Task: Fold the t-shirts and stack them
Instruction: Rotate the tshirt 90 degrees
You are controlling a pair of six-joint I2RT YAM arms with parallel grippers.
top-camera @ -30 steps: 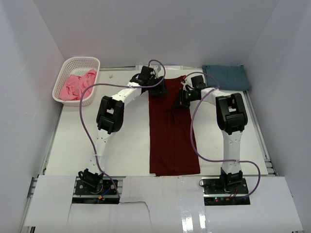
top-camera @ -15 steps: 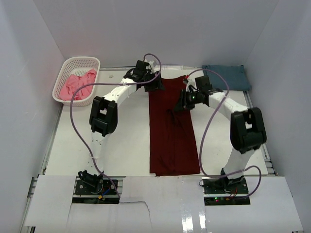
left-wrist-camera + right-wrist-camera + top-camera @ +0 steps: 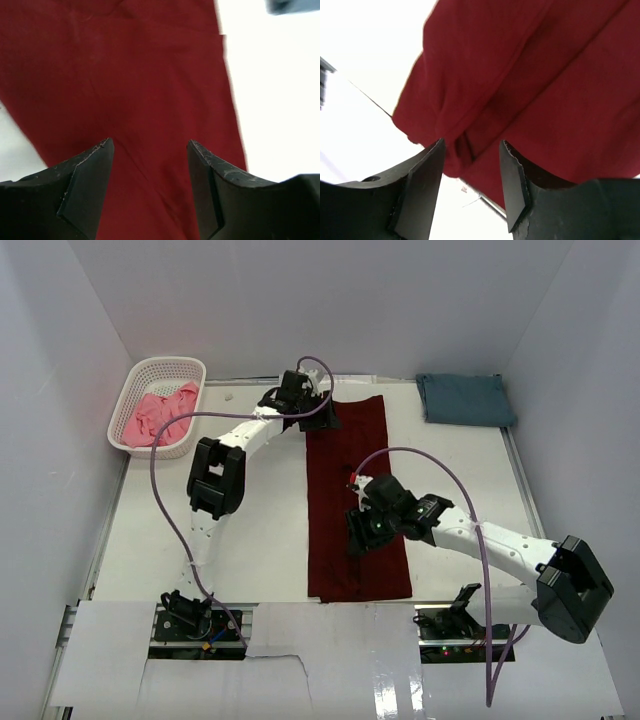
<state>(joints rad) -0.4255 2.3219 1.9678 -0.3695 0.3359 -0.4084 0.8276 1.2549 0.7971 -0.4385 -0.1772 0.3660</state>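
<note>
Where the desk meets the left wall, well to the left of the left gripper, a white lattice basket holds the pink t-shirt in a crumpled heap. That gripper hangs over the far left corner of the dark maroon t-shirt, its fingers apart with nothing between them, only red cloth lying beneath. The maroon shirt runs as a long narrow strip from under this gripper toward the arm bases, flat on the desk. Over the nearer part of the strip hovers the right gripper, fingers likewise spread and holding nothing, with a soft crease of the cloth and its near left corner showing just beyond the tips. Well beyond this gripper and off to its right, the slate-blue t-shirt lies folded in the far right corner.
</note>
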